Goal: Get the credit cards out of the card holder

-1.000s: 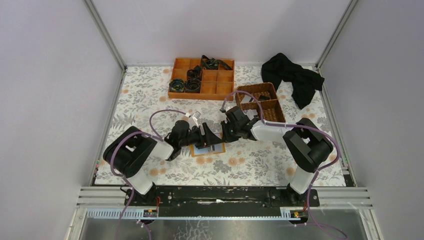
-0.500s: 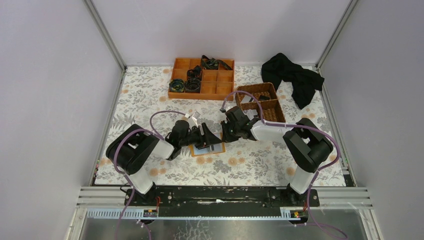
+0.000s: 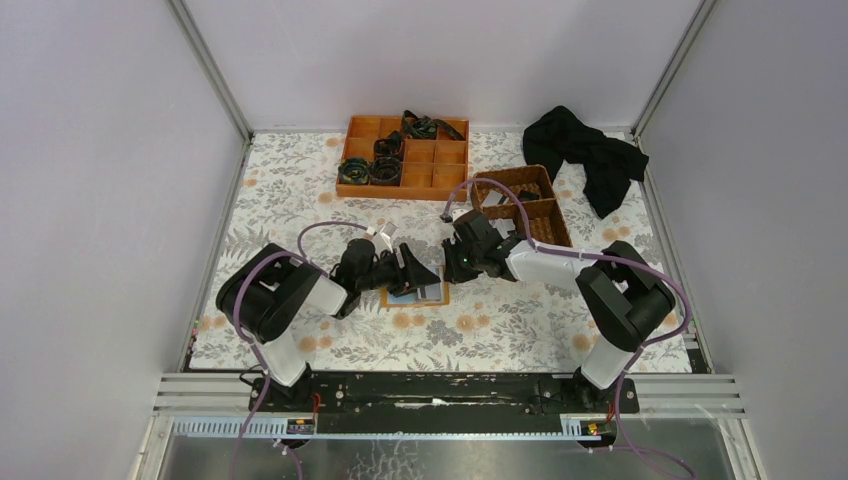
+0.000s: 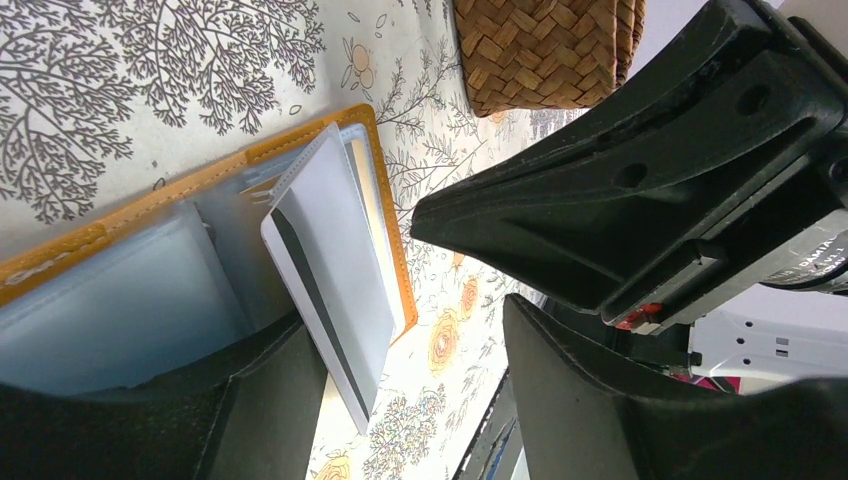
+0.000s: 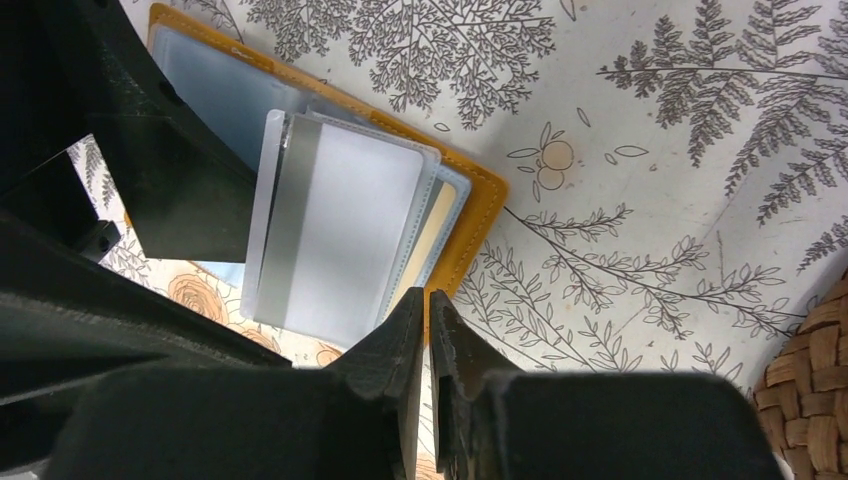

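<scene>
**While One Claw Gapes, One Is Shut**

On the table [image 3: 300,200] between both arms, the card holder [image 5: 478,205] lies open, a white card [image 5: 340,235] jutting past its orange rim. The left gripper [image 3: 418,275], jaws apart, hides part of it; the right gripper [image 5: 428,300], closed and empty, points at the rim. Bare cloth surrounds it.

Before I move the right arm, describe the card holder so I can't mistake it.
On the floral table, look nearer the arms than the orange tray and wicker basket. The card holder lies open there. It alone is flat: blue-grey inside, orange rim, pale cards poking out.
</scene>
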Motion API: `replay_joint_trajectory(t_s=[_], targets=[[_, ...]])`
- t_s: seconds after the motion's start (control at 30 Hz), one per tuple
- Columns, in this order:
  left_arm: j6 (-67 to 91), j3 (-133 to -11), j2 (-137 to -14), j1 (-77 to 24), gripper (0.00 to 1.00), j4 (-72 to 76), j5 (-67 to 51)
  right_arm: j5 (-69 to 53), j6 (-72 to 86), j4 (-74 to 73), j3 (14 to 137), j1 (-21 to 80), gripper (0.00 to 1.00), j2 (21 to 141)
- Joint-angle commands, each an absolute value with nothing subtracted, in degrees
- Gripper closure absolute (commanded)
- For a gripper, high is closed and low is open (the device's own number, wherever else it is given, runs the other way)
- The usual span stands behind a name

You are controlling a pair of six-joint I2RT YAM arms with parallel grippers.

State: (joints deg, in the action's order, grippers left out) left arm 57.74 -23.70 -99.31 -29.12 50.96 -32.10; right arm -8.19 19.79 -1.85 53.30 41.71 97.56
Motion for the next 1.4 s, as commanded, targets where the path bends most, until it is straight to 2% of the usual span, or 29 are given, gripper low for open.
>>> replay_joint_trajectory(t_s=[0.0,0.23,0.9,1.03,1.17,1.23,1.37], targets=[[57.86,-23.67,-101.42,-28.70,0.31,51.38,-32.68,-11.32,20.22,-0.12,54.59,42.28,0.88,95.77],[58.10,-23.33,-101.39,-28.26,0.32,52.03,-33.18,-16.60,22.45,4.22,54.36,42.79,0.88,99.16],[57.75,-20.76,-97.64,-24.58,0.39,51.80,-34.45,-11.39,20.98,2.82,54.50,42.21,0.91,101.91],[57.89,-20.69,-98.26,-24.44,0.47,52.38,-34.45,-11.08,20.98,2.59,54.28,41.78,0.91,101.48],[59.29,-20.42,-99.66,-24.30,0.60,55.23,-35.49,-10.97,20.86,2.53,54.07,41.53,0.91,101.69],[59.87,-20.01,-99.95,-24.17,0.60,56.25,-35.79,-10.99,20.96,2.55,54.05,41.44,0.91,101.92],[59.96,-19.32,-99.89,-23.47,0.54,56.14,-35.44,-11.49,20.98,2.65,54.20,41.48,0.91,102.90]])
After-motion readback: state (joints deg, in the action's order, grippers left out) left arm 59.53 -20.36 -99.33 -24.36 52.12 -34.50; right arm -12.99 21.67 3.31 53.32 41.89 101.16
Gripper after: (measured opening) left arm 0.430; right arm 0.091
